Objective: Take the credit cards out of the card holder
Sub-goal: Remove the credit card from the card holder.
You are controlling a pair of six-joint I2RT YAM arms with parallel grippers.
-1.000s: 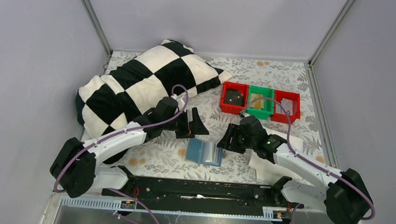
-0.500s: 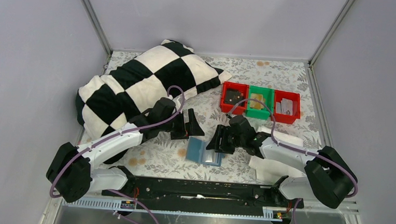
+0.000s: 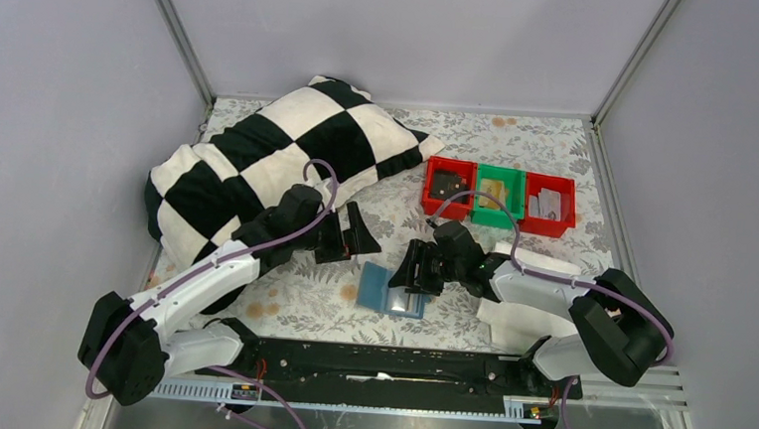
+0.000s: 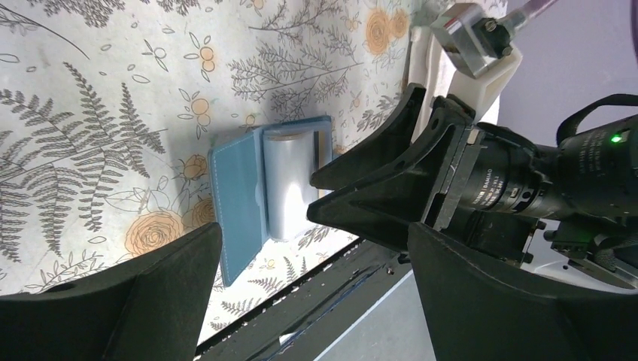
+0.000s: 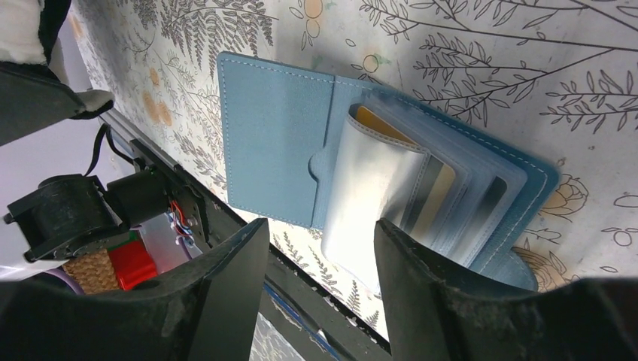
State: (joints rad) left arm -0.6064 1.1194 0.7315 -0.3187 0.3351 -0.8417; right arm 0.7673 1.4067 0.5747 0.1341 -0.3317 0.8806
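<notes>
- The card holder (image 3: 392,291) lies open on the worktop (image 3: 529,144), directly under the right gripper (image 5: 320,226), whose jaws stand partly open and grip nothing.
- The credit cards (image 5: 440,188) sit in clear sleeves below those jaws; none is out yet.
- The left gripper (image 3: 344,240) hangs just beside the holder, jaws wide open and empty.
- Opening seems done; I judge that pulling out the cards is all left.

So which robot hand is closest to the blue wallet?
The right gripper: it hangs right over the open card holder, while the left gripper hovers further back, beside the pillow.
</notes>
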